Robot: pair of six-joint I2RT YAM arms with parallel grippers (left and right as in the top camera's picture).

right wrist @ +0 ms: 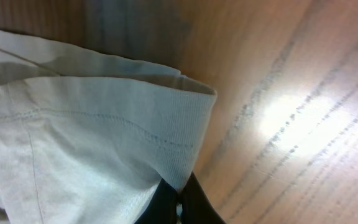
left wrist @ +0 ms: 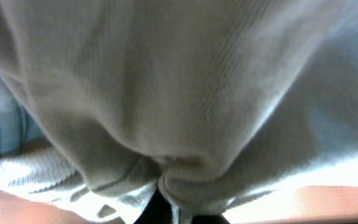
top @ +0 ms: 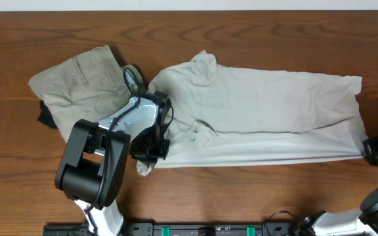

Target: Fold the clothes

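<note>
Cream-white garment point(top: 261, 105), near edge straight along table point(top: 241, 196)

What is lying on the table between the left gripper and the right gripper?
In the overhead view, the cream-white garment stretches from the left gripper to the right gripper.

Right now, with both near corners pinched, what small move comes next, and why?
Probably open the right fingers and let go of the near-right corner. The left fingers are shut on the near-left corner of the wrinkly pale cream-white fabric garment, the right fingers on its near-right corner; it lies spread flat, so that corner can be released.
</note>
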